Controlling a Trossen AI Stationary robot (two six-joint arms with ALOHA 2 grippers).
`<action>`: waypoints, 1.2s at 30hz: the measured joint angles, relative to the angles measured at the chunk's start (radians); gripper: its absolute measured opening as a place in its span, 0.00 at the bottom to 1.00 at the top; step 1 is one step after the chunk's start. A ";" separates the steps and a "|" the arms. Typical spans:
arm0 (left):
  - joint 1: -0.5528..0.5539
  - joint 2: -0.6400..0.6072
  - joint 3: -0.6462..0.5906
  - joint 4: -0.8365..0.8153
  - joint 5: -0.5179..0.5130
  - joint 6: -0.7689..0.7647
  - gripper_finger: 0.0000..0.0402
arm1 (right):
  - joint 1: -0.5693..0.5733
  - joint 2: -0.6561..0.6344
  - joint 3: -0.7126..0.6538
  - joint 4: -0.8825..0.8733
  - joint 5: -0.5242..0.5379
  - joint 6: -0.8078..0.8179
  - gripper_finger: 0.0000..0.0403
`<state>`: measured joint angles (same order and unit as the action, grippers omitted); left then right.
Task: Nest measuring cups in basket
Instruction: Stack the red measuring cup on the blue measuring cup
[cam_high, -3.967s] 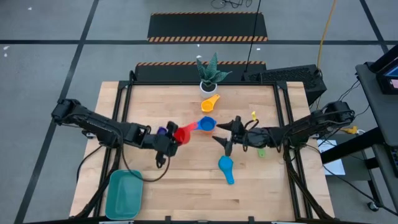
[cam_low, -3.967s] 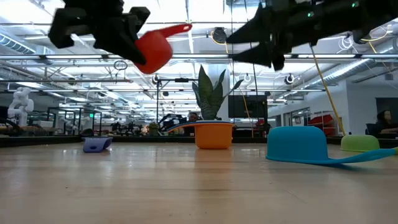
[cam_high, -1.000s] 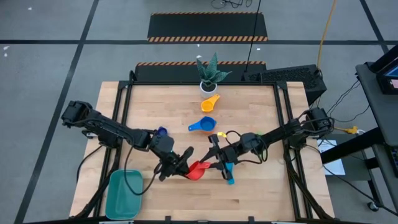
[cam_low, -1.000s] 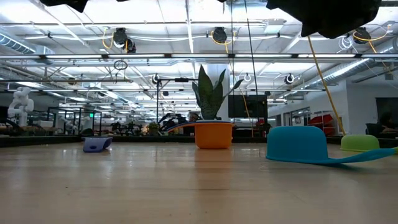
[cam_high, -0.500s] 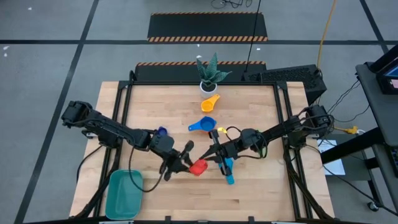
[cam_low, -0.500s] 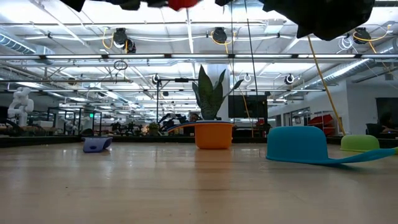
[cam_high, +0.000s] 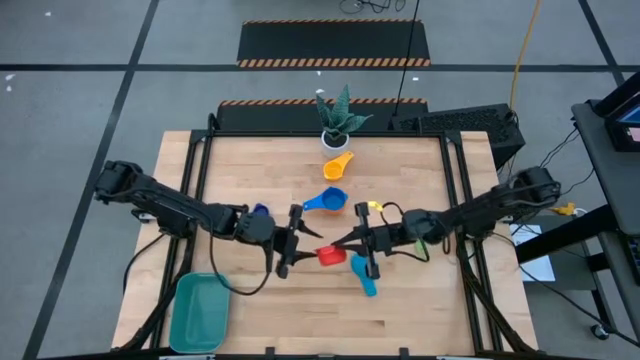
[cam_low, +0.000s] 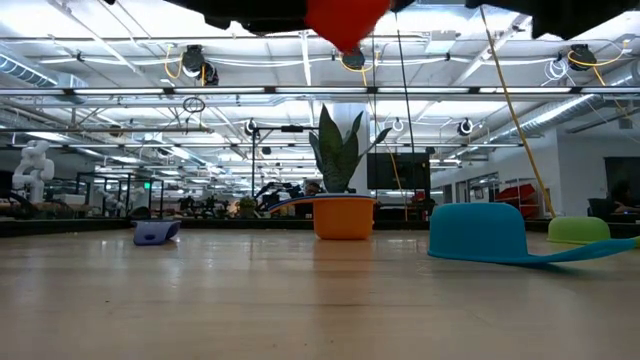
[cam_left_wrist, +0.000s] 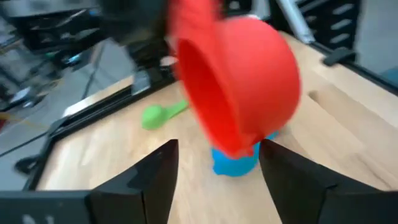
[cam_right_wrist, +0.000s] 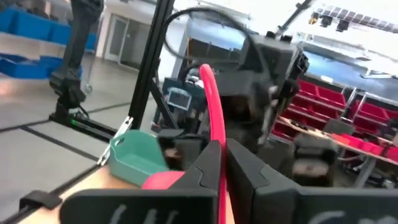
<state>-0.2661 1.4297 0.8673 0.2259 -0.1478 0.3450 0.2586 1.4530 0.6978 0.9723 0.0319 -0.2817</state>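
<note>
The table (cam_high: 250, 170) is lit evenly from above, and the shadows are soft. Long ceiling lights (cam_low: 150, 60) shine bright in the low view. The red cup (cam_left_wrist: 239, 93) looks blurry and smeared up close. The room behind it is fuzzy. The right wrist view looks hazy too.

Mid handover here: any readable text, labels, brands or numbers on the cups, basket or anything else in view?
None readable.
Red cup: no marking visible.
Basket: plain, no label shows.
Blue cup, orange cup: no text shows.
Screen behind the plant: dark, nothing legible.
</note>
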 joint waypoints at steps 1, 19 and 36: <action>0.000 -0.003 0.000 0.005 -0.016 -0.003 0.57 | 0.003 -0.007 -0.009 -0.011 0.011 0.000 0.00; 0.038 -0.013 0.002 -0.081 -0.071 -0.113 0.54 | 0.004 0.002 -0.028 -0.138 0.214 -0.009 0.00; 0.065 -0.009 0.002 -0.024 -0.059 -0.179 0.55 | 0.002 0.006 -0.027 -0.249 0.340 0.061 0.00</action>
<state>-0.2008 1.4208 0.8688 0.2018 -0.2071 0.1663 0.2607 1.4593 0.6704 0.7229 0.3719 -0.2209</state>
